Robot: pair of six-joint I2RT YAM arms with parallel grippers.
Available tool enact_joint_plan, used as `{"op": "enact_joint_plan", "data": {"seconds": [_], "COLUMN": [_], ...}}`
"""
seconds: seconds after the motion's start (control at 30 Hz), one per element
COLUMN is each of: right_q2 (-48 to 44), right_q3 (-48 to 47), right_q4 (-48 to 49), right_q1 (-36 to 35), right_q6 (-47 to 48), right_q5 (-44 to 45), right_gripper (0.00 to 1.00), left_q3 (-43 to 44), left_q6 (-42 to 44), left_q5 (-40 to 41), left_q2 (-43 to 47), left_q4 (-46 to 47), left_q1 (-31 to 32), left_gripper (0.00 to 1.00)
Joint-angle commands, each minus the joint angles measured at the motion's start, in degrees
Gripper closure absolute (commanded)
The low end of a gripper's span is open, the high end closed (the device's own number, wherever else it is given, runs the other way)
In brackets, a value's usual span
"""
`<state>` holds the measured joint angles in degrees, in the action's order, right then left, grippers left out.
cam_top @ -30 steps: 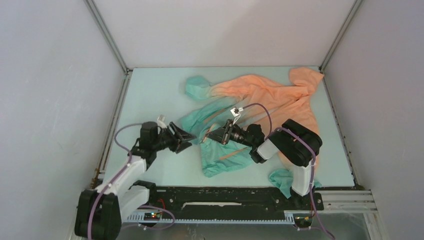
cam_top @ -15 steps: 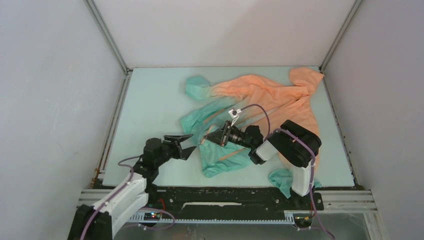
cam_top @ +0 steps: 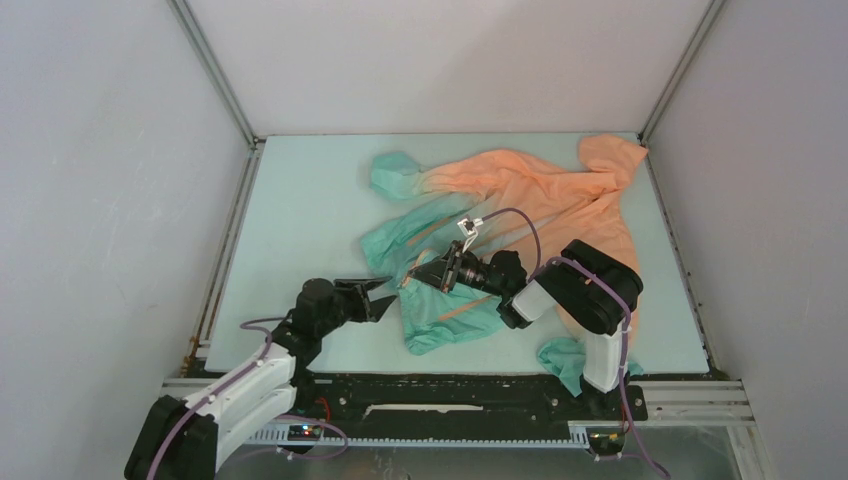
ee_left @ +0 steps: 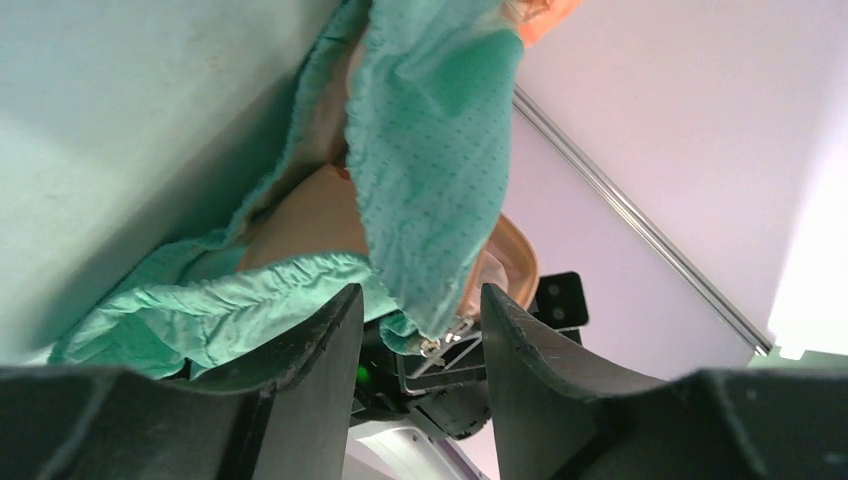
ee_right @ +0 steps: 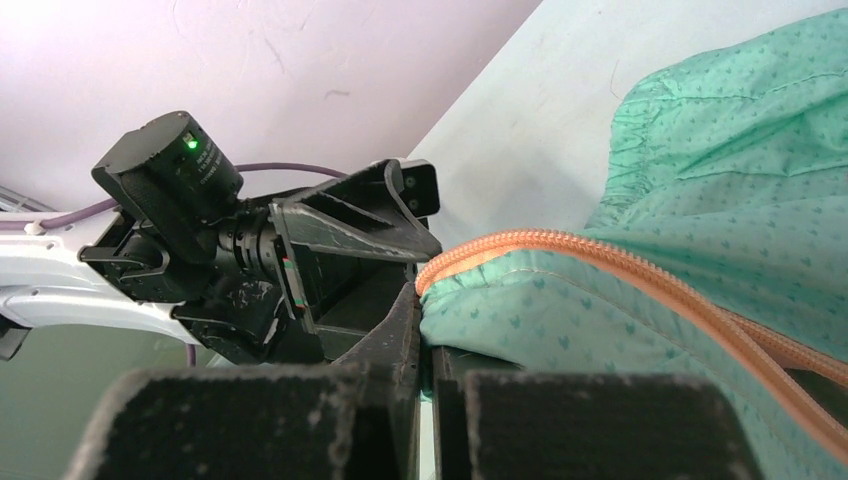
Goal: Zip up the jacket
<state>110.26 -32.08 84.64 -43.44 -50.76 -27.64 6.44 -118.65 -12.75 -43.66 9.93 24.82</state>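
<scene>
While the right gripper (cam_top: pixel 418 279) pinches the one jacket (cam_top: pixel 520 190), the left gripper (cam_top: pixel 386 298) stands spread apart

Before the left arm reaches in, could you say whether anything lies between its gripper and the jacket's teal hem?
Nothing visible does: the open left gripper faces the thin orange-to-teal jacket, its hem pinched by the right gripper.

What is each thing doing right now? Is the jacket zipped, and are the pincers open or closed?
jacket: rumpled on the table, front looks unzipped, one teal edge lifted.
orange zipper: runs along the lifted edge, not joined to the other side.
left pincer: open, holding nothing, pointing at the lifted edge.
right pincer: shut on the jacket's zipper edge.
</scene>
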Motion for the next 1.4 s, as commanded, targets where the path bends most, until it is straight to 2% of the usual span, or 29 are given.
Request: {"op": "enact_joint_plan", "data": {"seconds": [0.0,0.17,0.4,0.6,0.83,1.0,1.07,1.23,1.37], "right_q2": [-1.5,-1.6,-1.6,-1.4,-1.4,-1.1,-1.1,-1.2,-1.2], "right_q3": [-0.2,-0.2,-0.2,-0.2,-0.2,-0.2,-0.2,-0.2,-0.1], "right_q4": [3.1,3.1,3.1,3.1,3.1,3.1,3.1,3.1,3.0], "right_q1": [-0.2,-0.4,-0.4,-0.8,-1.1,-1.2,-1.3,-1.3,-1.5], "right_q6": [1.2,1.3,1.3,1.6,1.9,1.8,1.8,1.8,1.7], "right_q5": [0.9,1.0,1.0,1.3,1.4,1.6,1.6,1.6,1.5], "right_gripper": [1.0,1.0,1.0,1.0,1.0,1.0,1.0,1.0,1.0], "left_q3": [3.0,3.3,3.5,3.0,3.2,3.1,3.1,2.9,2.7], "left_q6": [-4.9,-5.3,-5.5,-6.0,-6.3,-6.3,-6.2,-6.0,-5.2], "left_q5": [1.5,1.4,1.0,1.4,1.6,0.7,0.9,1.7,1.7], "left_q2": [-2.6,-5.4,-9.5,-10.8,-10.8,-10.8,-10.1,-9.1,-10.2], "left_q4": [2.3,5.0,10.1,12.1,12.6,13.4,12.7,11.9,13.6], "left_q1": [1.0,1.7,2.9,3.0,3.1,3.2,3.3,3.3,3.3], "left_gripper": [0.5,0.51,0.62,0.65,0.64,0.53,0.53,0.64,0.85]}}
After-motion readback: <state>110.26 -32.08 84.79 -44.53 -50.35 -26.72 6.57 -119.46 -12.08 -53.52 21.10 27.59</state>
